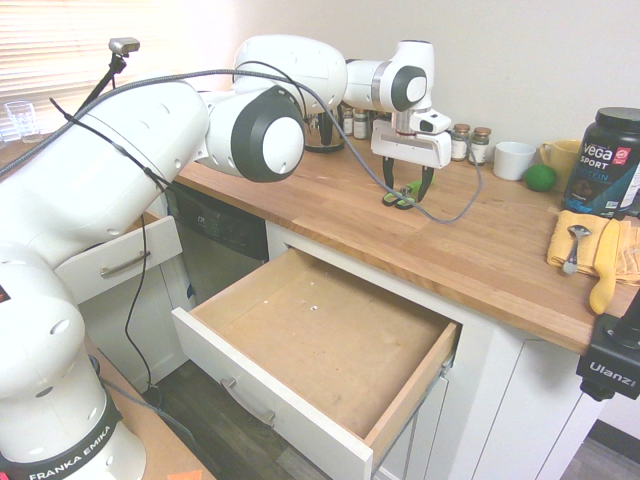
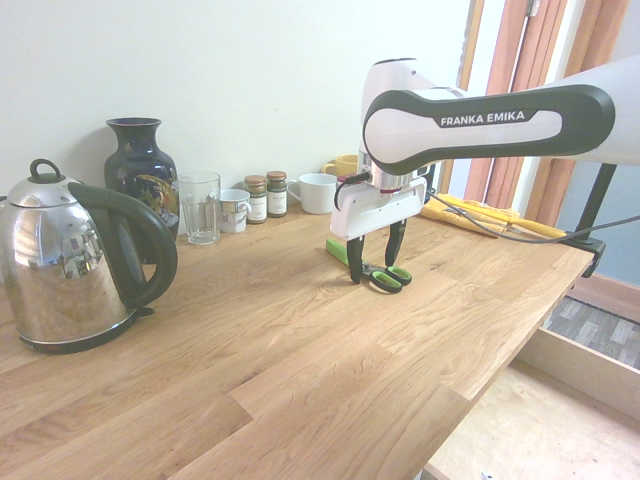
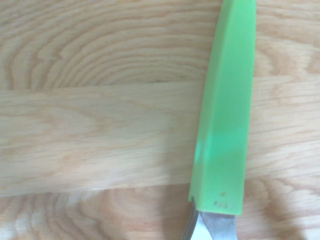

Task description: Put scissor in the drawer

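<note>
1. End effector (image 2: 373, 272): pointing straight down, jaws spread wide, nothing held. Fingertips low, one on each side of the scissor (image 2: 372, 270), at or just above the tabletop (image 2: 250, 340); contact with the scissor not confirmable.
2. Scissor: lying flat on the tabletop, directly beneath the end effector. In the second exterior view, long axis running from about 10 o'clock (green blade cover) to 4 o'clock (black-and-green handle loops). Fingers straddling the piece near the junction of blades and handles, across the long axis. Judged: a straight closing of the jaws likely enough to grip; no sideways correction apparent.
3. Wrist view: green blade cover (image 3: 223, 105) filling the right of centre, bare metal showing at its end, wood grain all round.
4. Drawer (image 1: 320, 350): pulled fully open below the tabletop edge, wooden bottom bare. In the first exterior view, at about 7 o'clock from the scissor (image 1: 401, 198), well apart and lower. Judged: lift, carry over the edge, then lower.
5. Surface: butcher-block wood, level, dry, clear around the scissor.
6. Room: kitchen. Kettle (image 2: 70, 260), dark vase (image 2: 140, 170), glass (image 2: 200, 207), spice jars (image 2: 267, 195) and mugs (image 2: 318, 192) along the wall, well apart from the grasp. Yellow cloth (image 1: 590, 250) and protein tub (image 1: 610, 160) at 3 o'clock in the first exterior view, outside the likely path.
</note>
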Controlling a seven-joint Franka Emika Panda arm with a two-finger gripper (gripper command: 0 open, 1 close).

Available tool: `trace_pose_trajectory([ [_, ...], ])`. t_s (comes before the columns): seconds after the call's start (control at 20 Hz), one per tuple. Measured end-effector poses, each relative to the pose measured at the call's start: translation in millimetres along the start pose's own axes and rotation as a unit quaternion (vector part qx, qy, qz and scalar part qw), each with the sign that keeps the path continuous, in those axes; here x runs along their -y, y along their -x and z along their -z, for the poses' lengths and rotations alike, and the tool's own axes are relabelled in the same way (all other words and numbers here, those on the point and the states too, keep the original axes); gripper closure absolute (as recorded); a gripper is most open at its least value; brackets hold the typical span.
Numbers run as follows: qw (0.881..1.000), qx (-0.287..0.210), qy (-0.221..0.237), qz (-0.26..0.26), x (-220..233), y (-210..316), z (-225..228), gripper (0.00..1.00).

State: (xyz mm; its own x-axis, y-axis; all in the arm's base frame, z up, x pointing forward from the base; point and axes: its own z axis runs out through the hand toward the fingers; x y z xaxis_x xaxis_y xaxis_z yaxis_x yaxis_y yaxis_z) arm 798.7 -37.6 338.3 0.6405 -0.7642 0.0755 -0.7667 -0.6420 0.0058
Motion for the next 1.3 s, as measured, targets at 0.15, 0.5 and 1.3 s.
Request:
trace_pose_trajectory([
  [0.15,1.0,0.001,0.001,0.0,0.8,-0.5,-0.5,0.0],
  [0.5,1.0,0.001,-0.013,-0.003,4.1,-3.4,-1.7,0.0],
  [1.3,1.0,-0.003,-0.023,-0.004,13.6,2.3,-2.2,1.0],
])
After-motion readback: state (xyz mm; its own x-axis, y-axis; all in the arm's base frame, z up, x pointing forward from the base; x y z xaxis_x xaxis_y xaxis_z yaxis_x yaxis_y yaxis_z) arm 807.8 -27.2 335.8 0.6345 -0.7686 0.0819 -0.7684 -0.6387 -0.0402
